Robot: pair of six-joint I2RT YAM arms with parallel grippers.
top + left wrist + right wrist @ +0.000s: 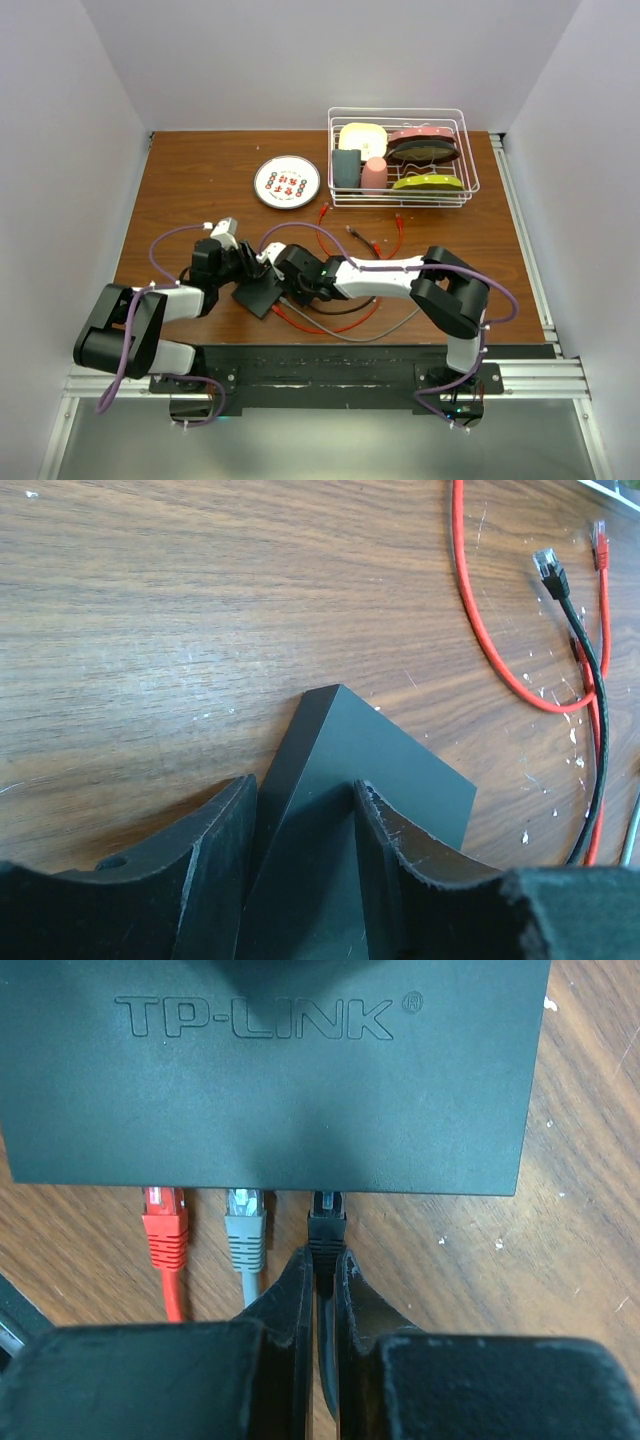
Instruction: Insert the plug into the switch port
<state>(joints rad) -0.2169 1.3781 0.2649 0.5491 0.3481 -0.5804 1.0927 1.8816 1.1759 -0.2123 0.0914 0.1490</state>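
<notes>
The dark-grey switch (270, 1080), marked TP-LINK, lies on the wooden table with its socket edge facing my right gripper. It shows between both grippers in the top view (256, 297). A red plug (164, 1228) and a grey plug (245, 1228) sit in two sockets. My right gripper (322, 1265) is shut on the black plug (327, 1222), whose clear tip is at the third socket. My left gripper (300, 810) is closed around the far corner of the switch (400, 770), one finger on each side of it.
A loose black plug (546, 565) and red cable (480, 630) lie on the table past the switch. A white round plate (287, 181) and a wire dish rack (470, 180) with dishes stand at the back. Cables loop near the front edge (340, 318).
</notes>
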